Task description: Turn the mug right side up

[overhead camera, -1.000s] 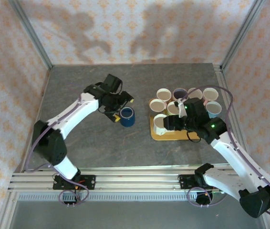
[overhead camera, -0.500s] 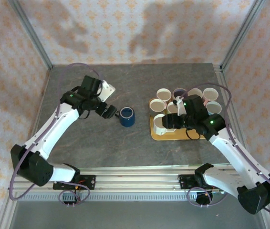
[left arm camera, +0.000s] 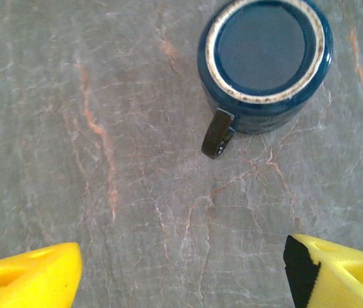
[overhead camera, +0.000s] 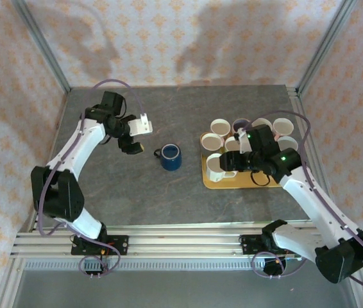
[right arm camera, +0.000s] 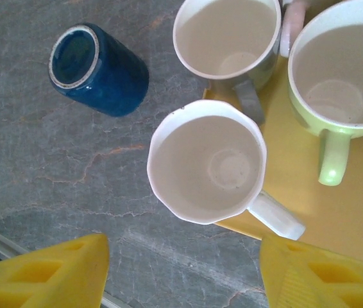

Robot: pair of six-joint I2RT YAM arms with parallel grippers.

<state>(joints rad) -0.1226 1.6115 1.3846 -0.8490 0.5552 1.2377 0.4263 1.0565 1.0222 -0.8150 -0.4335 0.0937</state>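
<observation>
Pulled back toward the far left since a second ago, the left gripper point(overhead camera: 132, 144) is now well apart from the blue mug point(overhead camera: 170, 157), which has kept its place. Its yellow fingers point(left arm camera: 34, 276) are spread wide with only bare grey table point(left arm camera: 104, 128) between them. The blue mug stands on end near the middle of the table, just left of the yellow tray point(overhead camera: 233, 184), its handle point(left arm camera: 218, 134) pointing toward the left gripper. A pale worn ring runs round the end that faces up; whether that end is mouth or base I cannot tell.

The right gripper point(right arm camera: 181, 250) has barely shifted and hangs over the tray's near left corner, its fingers spread and pinching nothing. Right under it sits a white mug point(right arm camera: 207, 170), mouth up. Beside that stand a green mug point(right arm camera: 338, 83) and a pale mug with a grey handle point(right arm camera: 226, 32), both mouth up. More light-coloured mugs point(overhead camera: 261, 126) crowd the far side of the tray, close together. Open tabletop separates the blue mug from the white one
</observation>
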